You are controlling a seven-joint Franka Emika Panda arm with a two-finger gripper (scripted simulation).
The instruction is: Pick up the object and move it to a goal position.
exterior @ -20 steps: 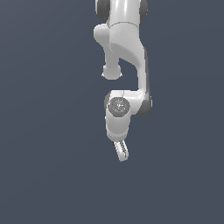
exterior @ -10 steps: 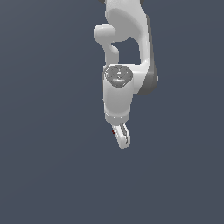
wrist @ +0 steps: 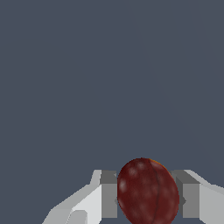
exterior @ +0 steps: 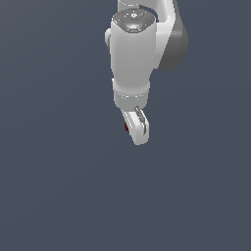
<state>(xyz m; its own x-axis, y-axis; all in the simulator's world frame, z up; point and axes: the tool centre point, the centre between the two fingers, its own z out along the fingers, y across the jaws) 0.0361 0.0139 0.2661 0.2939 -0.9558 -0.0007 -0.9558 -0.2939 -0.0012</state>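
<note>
The object is a small dark red, roughly round lump. In the wrist view it [wrist: 148, 191] sits between my two grey finger pads [wrist: 109, 194], which press on both its sides. In the exterior view only a red sliver of it [exterior: 126, 127] shows beside the white fingers. My gripper [exterior: 138, 131] hangs below the white arm, shut on the object and held up off any surface. No goal marker shows in either view.
Plain dark grey-blue background fills both views. The white arm's wrist and upper links [exterior: 135, 54] occupy the top middle of the exterior view. No other objects, edges or containers show.
The arm has moved towards the exterior camera and now looks much larger. The gripper stays shut on the red object and has shifted slightly up in the picture.
</note>
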